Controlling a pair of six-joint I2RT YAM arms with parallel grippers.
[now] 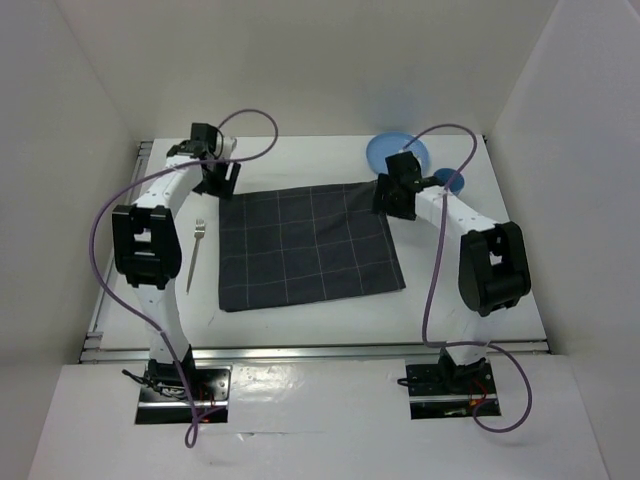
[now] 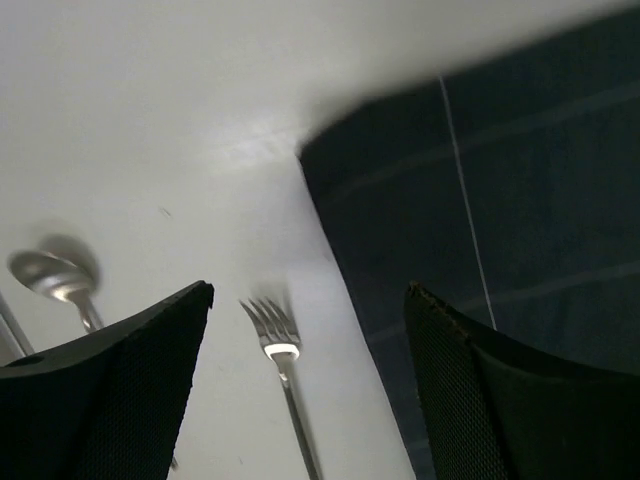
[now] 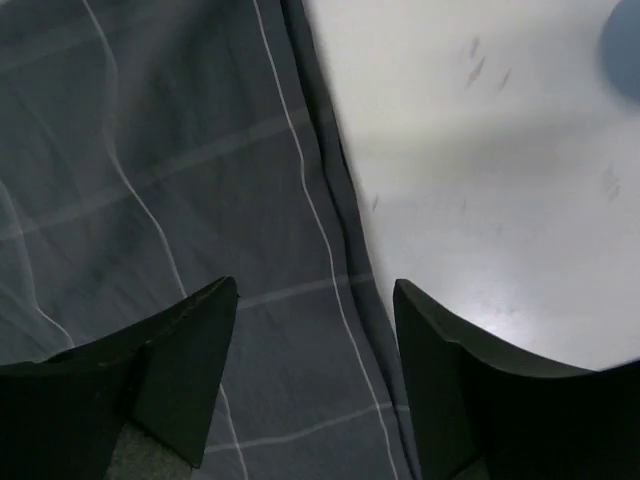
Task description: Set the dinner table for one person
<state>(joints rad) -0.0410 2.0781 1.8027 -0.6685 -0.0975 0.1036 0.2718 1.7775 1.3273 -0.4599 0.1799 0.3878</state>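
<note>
The dinner table (image 1: 330,325) is a white top with a dark grey checked placemat (image 1: 305,245) spread flat at its middle. My left gripper (image 1: 218,185) hangs open over the mat's far left corner. In the left wrist view the left gripper (image 2: 310,295) holds nothing, and below it the fork (image 2: 280,360) lies between the mat (image 2: 500,200) and a spoon (image 2: 55,275). My right gripper (image 1: 393,200) is open over the mat's far right corner. In the right wrist view the right gripper (image 3: 315,290) is empty above the mat's edge (image 3: 150,150).
The fork (image 1: 195,250) lies on the table left of the mat, tines pointing away. A blue plate (image 1: 395,152) sits at the back right, with a smaller blue thing (image 1: 452,182) beside the right arm. White walls close in the table on three sides.
</note>
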